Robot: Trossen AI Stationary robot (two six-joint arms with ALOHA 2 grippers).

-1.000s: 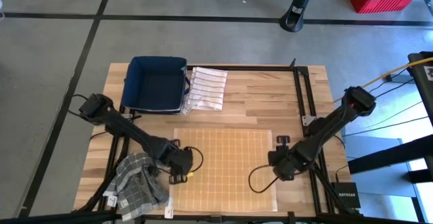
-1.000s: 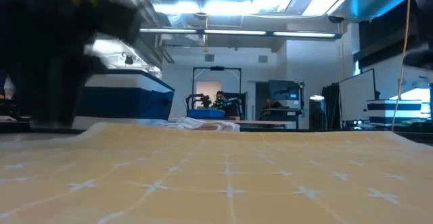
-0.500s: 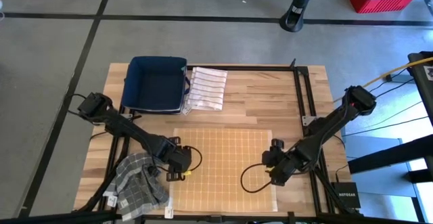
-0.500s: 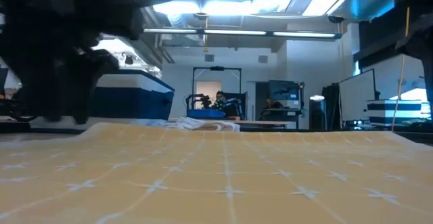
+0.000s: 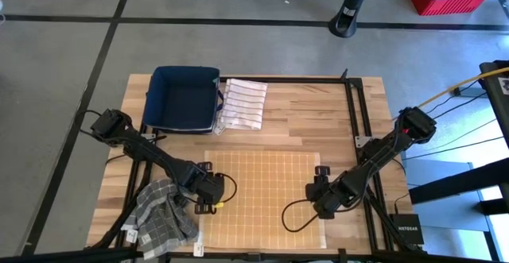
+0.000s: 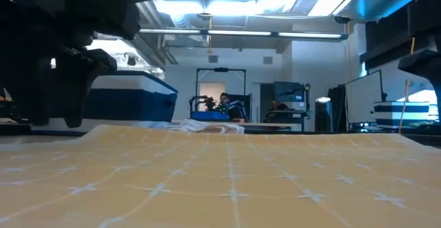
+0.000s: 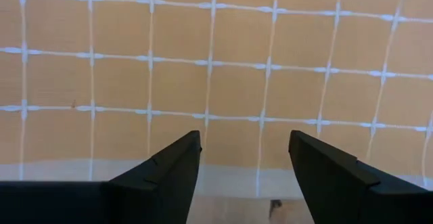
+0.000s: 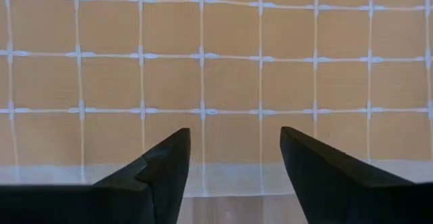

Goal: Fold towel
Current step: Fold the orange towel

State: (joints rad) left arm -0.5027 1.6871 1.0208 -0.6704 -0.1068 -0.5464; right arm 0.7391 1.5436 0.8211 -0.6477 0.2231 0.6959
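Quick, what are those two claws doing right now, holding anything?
Left gripper: open, empty, at the orange towel's left edge.
Right gripper: open, empty, at the towel's right edge.

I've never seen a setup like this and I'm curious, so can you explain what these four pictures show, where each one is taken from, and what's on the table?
This is a robot with two dark arms at a wooden table. One picture looks straight down from above. One looks level across the tabletop into the room behind. The other two come from cameras on each arm's wrist, looking past its own fingers.

An orange towel with a white grid lies flat in the middle. The left gripper is at the towel's left edge and the right gripper at its right edge. Both are open and hold nothing.

Also on the table: a blue bin, a striped towel beside it, and a crumpled grey checked towel at the front left corner.
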